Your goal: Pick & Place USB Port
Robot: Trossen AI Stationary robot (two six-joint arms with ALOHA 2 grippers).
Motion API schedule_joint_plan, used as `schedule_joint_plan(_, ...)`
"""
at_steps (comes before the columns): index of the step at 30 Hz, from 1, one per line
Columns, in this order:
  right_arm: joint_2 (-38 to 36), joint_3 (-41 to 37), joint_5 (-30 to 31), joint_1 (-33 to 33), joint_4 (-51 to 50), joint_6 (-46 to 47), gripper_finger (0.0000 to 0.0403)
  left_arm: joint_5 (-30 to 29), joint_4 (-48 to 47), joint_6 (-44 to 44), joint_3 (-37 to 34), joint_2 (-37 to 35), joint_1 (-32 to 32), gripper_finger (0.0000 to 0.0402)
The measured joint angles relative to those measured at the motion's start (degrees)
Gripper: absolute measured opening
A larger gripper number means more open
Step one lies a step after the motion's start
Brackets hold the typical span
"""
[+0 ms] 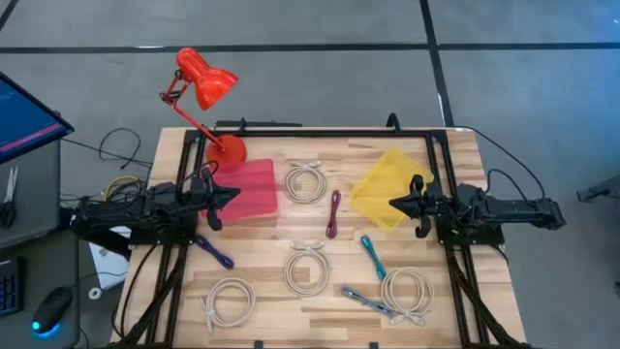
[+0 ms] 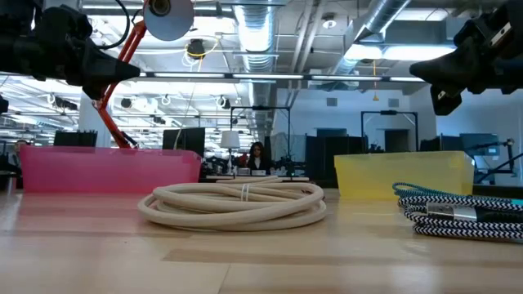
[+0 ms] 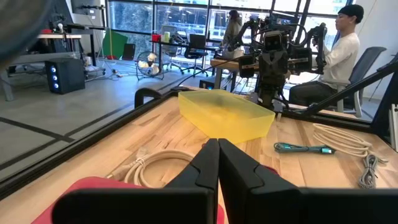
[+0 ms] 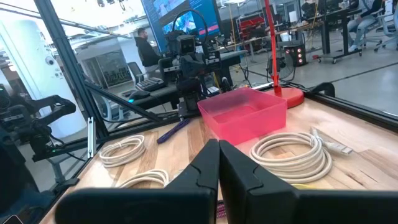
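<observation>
Wood table (image 1: 320, 305), cables loose at centre and 6 o'clock, unsorted | pink bin (image 1: 250, 189) at 10 o'clock, yellow bin (image 1: 387, 186) at 2 o'clock, likely drop spots | left gripper (image 1: 232, 194) over pink bin, right gripper (image 1: 395, 203) over yellow bin, fingers pressed together, empty, waiting.

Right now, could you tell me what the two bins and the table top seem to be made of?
The pink bin and the yellow bin look like thin translucent plastic with a frosted finish: in the low view the room's light glows through their walls. The table top appears to be light wood, butcher-block style, showing joined strips and grain, with a smooth, slightly glossy surface that faintly mirrors the bins.
</observation>
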Motion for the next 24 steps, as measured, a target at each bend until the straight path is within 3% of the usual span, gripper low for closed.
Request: schedule_joint_plan(24, 0.0, 0.0, 0.0, 0.0, 0.0, 0.0, 0.0000, 0.0, 0.0, 0.0, 0.0, 0.0, 0.0, 0.0008)
